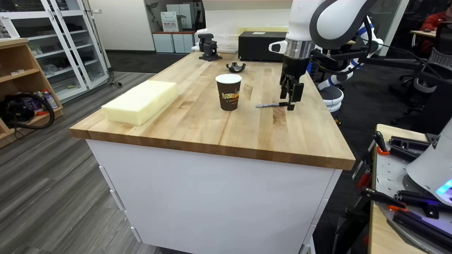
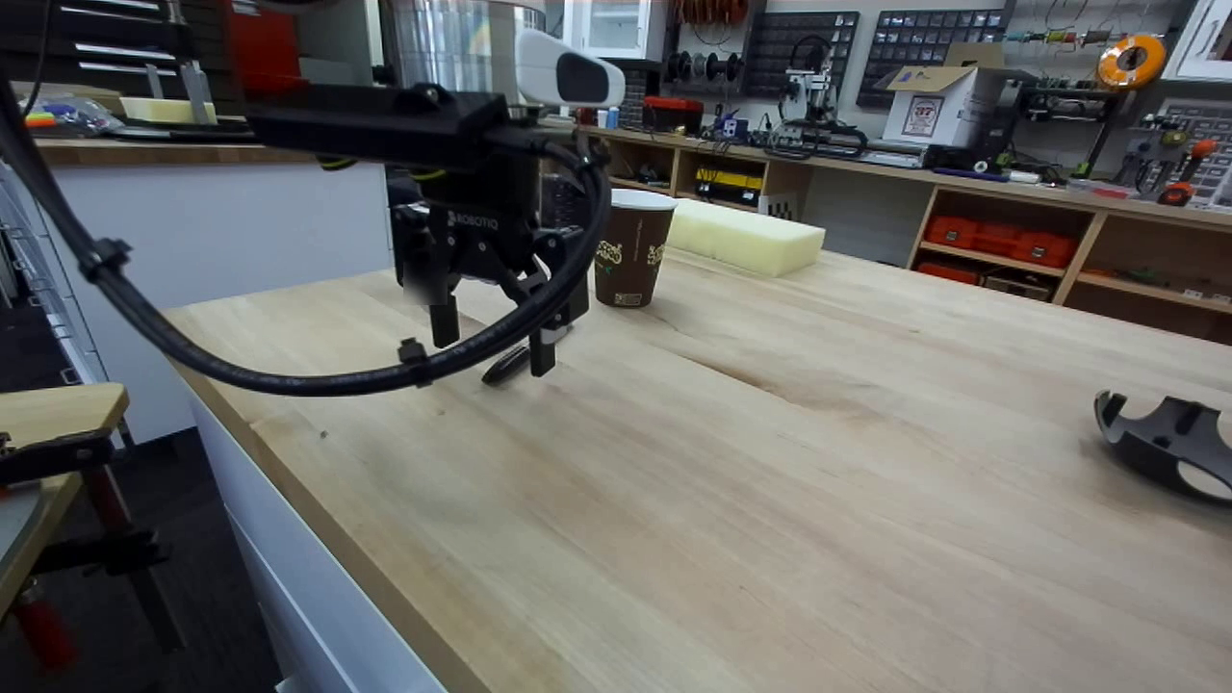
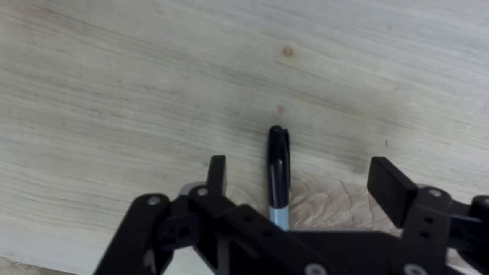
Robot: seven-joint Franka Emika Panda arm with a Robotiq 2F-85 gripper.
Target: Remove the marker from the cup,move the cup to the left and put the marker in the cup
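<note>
Your black two-finger claw (image 3: 298, 175), spread wide and gripping nothing, straddles the black-capped grey marker (image 3: 279, 172) lying on the pale wooden tabletop (image 1: 190, 130) near the upright dark-brown paper cup (image 1: 229, 92); best lower straight down and close on the marker, without rolling it

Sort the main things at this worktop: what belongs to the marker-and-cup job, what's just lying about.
For the job:
marker, lying flat, not gripped
paper cup, upright
gripper, open

Just lying about:
pale yellow foam block
black box
curved black part
black vise-like device
</note>
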